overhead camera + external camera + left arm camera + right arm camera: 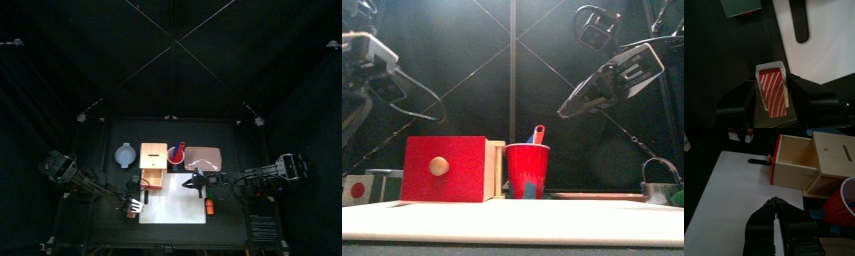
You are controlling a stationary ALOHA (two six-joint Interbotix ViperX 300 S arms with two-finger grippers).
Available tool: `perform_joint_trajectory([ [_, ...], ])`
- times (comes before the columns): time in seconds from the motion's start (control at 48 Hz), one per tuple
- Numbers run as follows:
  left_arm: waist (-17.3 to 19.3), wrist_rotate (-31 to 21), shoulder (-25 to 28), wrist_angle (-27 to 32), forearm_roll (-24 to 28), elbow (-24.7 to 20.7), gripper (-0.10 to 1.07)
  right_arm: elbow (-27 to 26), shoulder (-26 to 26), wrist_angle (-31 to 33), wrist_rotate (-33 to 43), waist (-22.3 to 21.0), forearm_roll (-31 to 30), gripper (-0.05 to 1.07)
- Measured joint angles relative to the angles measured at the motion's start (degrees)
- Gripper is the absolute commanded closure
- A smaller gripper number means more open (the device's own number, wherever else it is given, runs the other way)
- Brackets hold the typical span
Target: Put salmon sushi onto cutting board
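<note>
My left gripper [773,102] is shut on the salmon sushi [773,91], a small red piece with white stripes on a whitish base. It is held over the dark table just beside the edge of the white cutting board [827,47]. In the top view the left gripper [134,207] is at the board's [171,212] left edge. My right gripper [774,204] is shut and empty, hovering over the board [734,198]; in the top view the right gripper [198,186] is near the board's back edge. The board also fills the bottom of the front view [513,222].
A brighter orange oblong piece [210,207] lies just off the board's right side. Behind the board stand a wooden box with a red face [154,166] [446,168], a red cup [178,153] [529,170], a pinkish board [206,158] and a grey dish [126,154].
</note>
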Motion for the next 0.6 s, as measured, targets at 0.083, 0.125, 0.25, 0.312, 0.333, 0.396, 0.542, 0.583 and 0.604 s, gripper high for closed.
perform_joint_trajectory([
  [0.083,0.44,0.00,0.18,1.41,3.43,-2.81,0.38,0.00,0.00,0.00,-0.09,0.00,0.00,1.00],
  [0.125,1.05,0.18,0.53,1.14,5.54,-4.75,0.38,0.00,0.00,0.09,-0.09,0.00,0.00,1.00],
  [0.25,2.99,1.05,5.36,0.97,8.26,-10.46,0.38,0.00,-0.09,0.09,-0.09,0.00,0.00,1.00],
  [0.312,4.48,2.81,7.91,0.62,8.44,-13.62,0.38,0.26,-0.44,0.26,-0.09,0.00,0.00,1.00],
  [0.333,5.01,3.69,8.70,0.44,8.35,-14.77,0.38,0.44,-0.62,0.26,-0.09,0.00,0.00,1.00],
  [0.396,6.42,6.06,10.90,-0.09,8.00,-17.93,0.38,1.14,-1.41,0.62,-0.09,0.00,0.00,1.00],
  [0.542,10.99,12.57,18.90,0.44,5.80,-27.60,0.38,5.71,-8.70,3.60,0.00,0.00,0.09,1.00],
  [0.583,12.13,14.50,20.74,0.70,4.92,-29.88,0.38,7.47,-11.51,5.01,0.00,0.00,0.18,1.00],
  [0.604,12.83,16.17,22.32,0.35,4.13,-31.99,0.38,8.44,-13.54,5.80,0.18,0.00,0.18,1.00],
])
